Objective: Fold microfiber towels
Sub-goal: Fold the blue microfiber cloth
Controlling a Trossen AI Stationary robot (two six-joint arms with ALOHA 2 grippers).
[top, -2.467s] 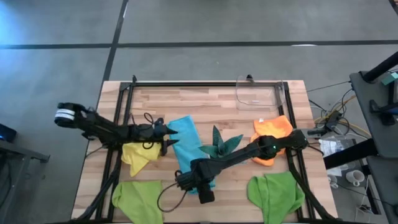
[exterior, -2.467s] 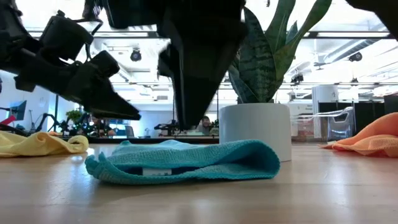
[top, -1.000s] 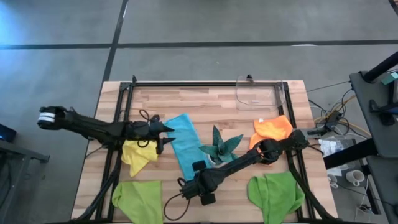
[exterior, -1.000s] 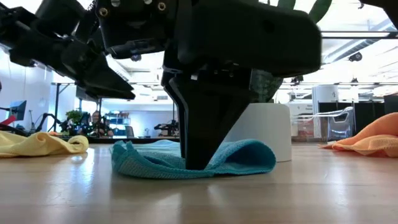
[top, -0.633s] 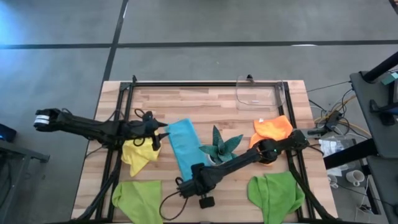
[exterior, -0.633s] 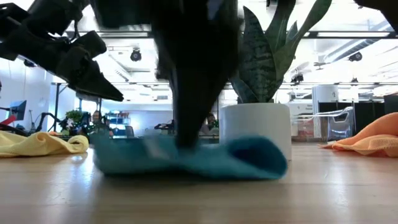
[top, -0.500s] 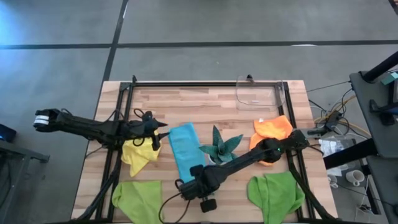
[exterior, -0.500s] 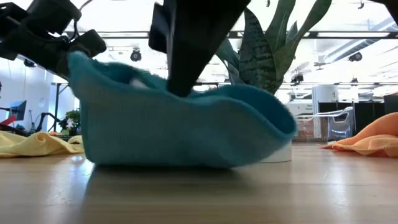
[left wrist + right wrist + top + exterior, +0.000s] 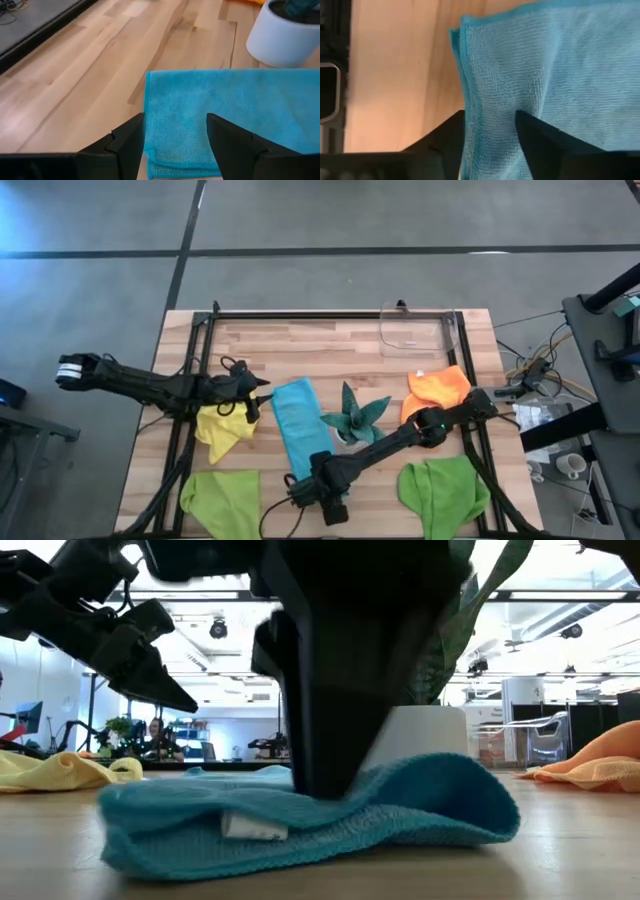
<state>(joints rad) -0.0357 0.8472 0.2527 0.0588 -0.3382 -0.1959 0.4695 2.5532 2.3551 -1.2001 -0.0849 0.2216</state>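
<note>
Lying folded into a long strip at mid-table, the light blue towel (image 9: pixel 298 424) is seen with its doubled edges lined up, just beside the potted plant (image 9: pixel 355 416). The right gripper (image 9: pixel 318 477) is positioned over the near end of that strip, its fingers (image 9: pixel 445 140) parted and pressed down onto the cloth, nothing being clasped. The left gripper (image 9: pixel 258 390) is held at the far end, jaws apart and empty. The yellow towel (image 9: pixel 222 427) is located under the left arm. The orange towel (image 9: pixel 437 390) lies to the right. Two lime green towels (image 9: pixel 221 502) are placed at the near corners.
</note>
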